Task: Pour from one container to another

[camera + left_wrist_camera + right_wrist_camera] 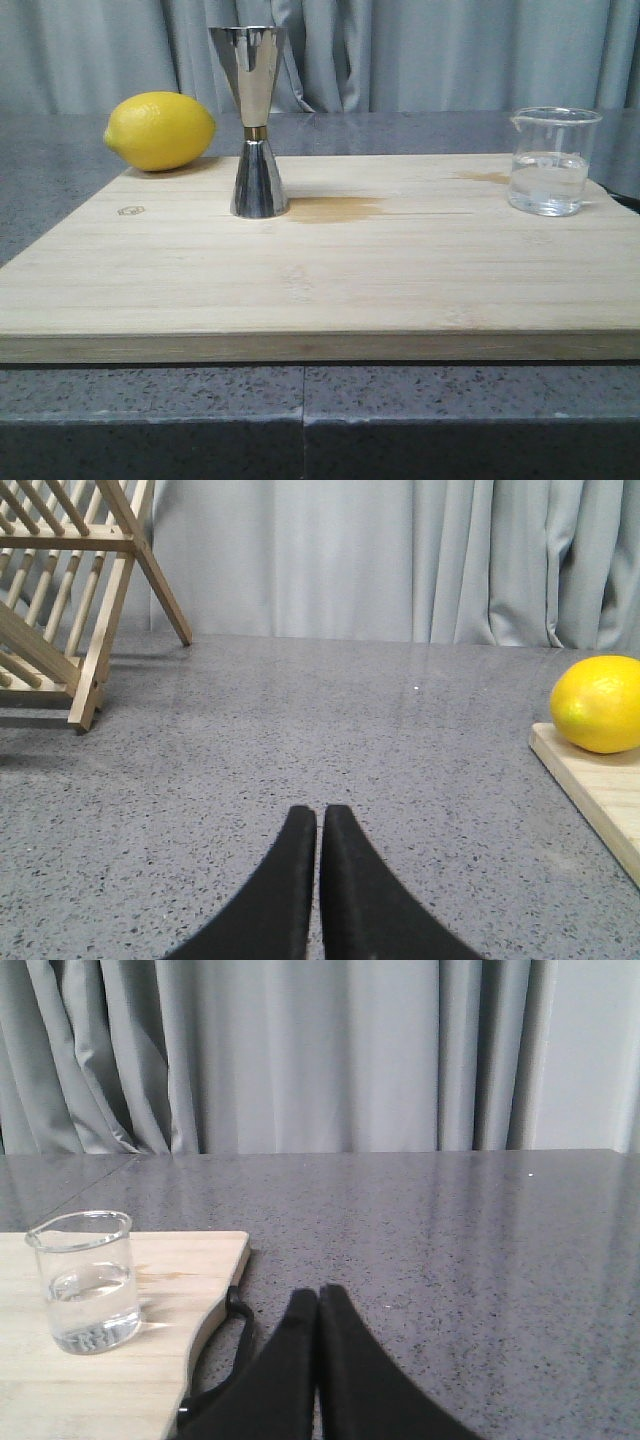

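I see the beaker (552,161) w/ water upright at the board's (330,290) right edge, jigger (254,120) upright at left-centre. Left gripper (318,820) and right gripper (318,1305): fingers together, nothing held, both off the board.

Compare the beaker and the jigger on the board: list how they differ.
The beaker is clear glass; the jigger is shiny steel. The beaker is short and straight-walled, the jigger taller and hourglass-shaped. The beaker holds clear liquid; the jigger's contents cannot be seen. Both stand upright on the wooden board.
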Controlling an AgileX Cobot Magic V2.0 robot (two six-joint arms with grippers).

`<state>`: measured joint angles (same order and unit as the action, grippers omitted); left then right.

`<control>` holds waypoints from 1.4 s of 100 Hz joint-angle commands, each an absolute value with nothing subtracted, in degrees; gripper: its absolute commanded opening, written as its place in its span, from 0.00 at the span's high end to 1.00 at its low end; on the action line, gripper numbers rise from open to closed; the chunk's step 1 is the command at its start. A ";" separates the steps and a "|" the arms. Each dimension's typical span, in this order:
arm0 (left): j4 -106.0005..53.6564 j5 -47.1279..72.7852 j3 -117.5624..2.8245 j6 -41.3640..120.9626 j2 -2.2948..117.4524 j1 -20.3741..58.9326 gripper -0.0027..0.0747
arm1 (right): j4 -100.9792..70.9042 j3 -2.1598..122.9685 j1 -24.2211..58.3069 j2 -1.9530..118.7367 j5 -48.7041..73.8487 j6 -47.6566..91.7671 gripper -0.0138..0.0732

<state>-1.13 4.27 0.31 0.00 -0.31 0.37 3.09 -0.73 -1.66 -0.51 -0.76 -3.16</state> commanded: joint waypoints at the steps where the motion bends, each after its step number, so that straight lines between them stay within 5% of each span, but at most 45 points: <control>1: -1.65 -0.64 1.88 -0.78 -1.59 0.77 0.99 | 2.99 -1.20 -2.09 -1.63 -5.56 -3.10 0.89; 98: -2.82 -3.48 1.08 -0.89 -1.59 0.77 0.99 | 2.83 -0.91 -2.09 -1.63 -6.35 -3.10 0.89; 140: -5.37 5.62 -16.54 -0.89 3.11 0.77 0.99 | 4.59 19.61 -2.09 5.30 12.09 -3.00 0.89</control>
<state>-5.32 6.44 -10.56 0.00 0.08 0.37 2.66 13.76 -1.66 1.59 11.86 -3.16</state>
